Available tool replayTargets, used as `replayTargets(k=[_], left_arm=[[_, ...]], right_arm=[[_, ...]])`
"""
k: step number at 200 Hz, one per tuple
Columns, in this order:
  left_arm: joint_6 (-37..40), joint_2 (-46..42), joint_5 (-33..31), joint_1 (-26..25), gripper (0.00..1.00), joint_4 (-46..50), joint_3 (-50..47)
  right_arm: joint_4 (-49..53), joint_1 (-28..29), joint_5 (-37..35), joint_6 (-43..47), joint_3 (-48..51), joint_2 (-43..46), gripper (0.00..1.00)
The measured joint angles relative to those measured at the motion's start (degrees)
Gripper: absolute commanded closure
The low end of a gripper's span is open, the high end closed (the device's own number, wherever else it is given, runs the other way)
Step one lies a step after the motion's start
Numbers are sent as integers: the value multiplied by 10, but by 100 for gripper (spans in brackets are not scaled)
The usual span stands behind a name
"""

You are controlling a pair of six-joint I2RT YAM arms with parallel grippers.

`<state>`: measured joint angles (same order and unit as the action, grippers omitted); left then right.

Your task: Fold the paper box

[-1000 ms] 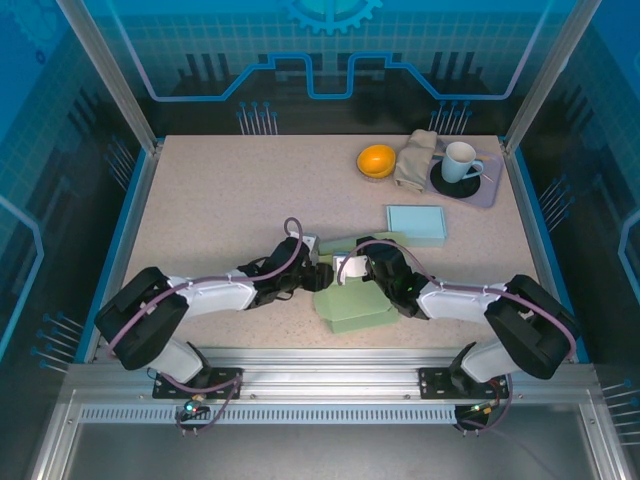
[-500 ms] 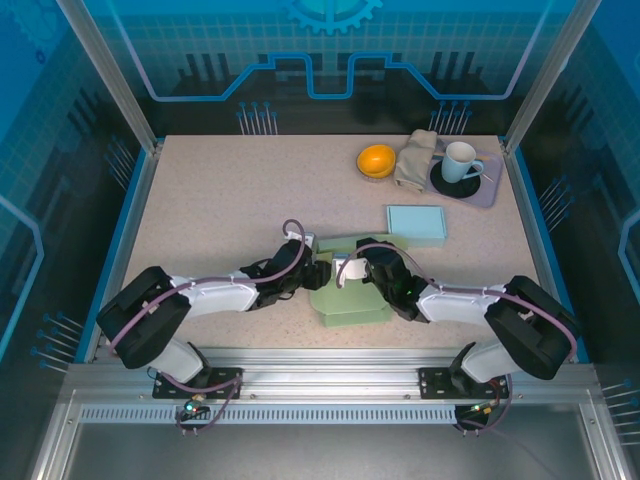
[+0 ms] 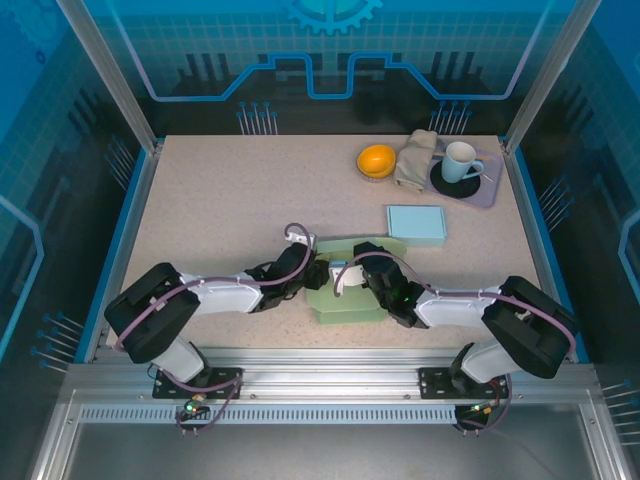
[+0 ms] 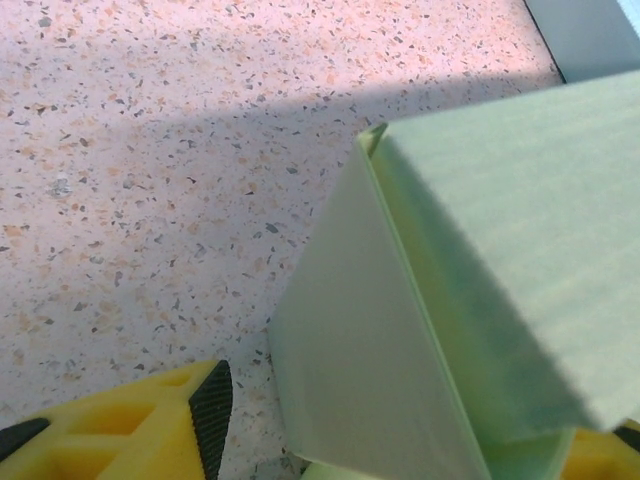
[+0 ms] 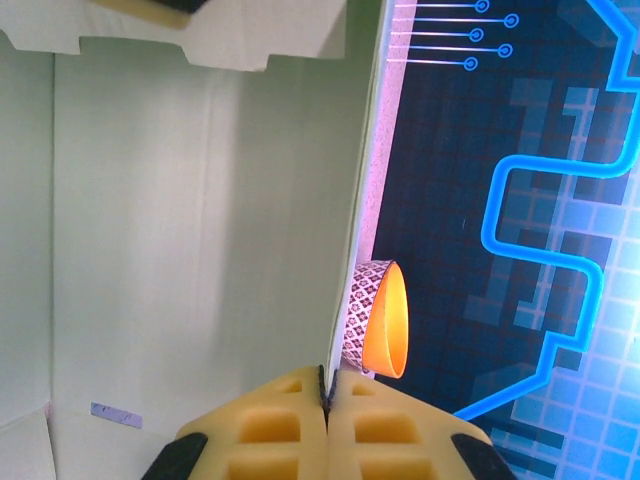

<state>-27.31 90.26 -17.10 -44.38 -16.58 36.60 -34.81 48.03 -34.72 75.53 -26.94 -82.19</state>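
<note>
The green box [image 3: 345, 304] lies on the desk [image 3: 220, 200] near its front edge, between the two arms. The right fingers [image 5: 270, 435] are pressed together on a thin wall of the box. The left fingers [image 4: 150, 435] stand apart, one on each side of a box corner, and one of them does not touch it. An orange bowl [image 3: 376, 160] stands well behind.
</note>
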Motion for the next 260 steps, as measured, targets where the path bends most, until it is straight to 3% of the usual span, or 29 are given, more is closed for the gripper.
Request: replayTargets(k=[60, 88, 168, 221, 234, 260], left_arm=[[24, 22, -30, -1, 54, -4, 16], [22, 29, -52, -4, 71, 2, 26], [-40, 58, -146, -20, 98, 136, 105], [-66, 70, -172, -30, 100, 178, 129], [-53, 69, -181, -34, 100, 159, 118], [-37, 67, -198, -37, 100, 130, 100]], right_arm=[[3, 0, 0, -5, 0, 0, 100], [5, 0, 3, -9, -1, 1, 100], [20, -1, 39, -25, -12, 8, 100], [39, -5, 57, -38, -15, 17, 100], [56, -6, 65, -50, -18, 26, 91], [108, -13, 90, -75, -19, 64, 84]])
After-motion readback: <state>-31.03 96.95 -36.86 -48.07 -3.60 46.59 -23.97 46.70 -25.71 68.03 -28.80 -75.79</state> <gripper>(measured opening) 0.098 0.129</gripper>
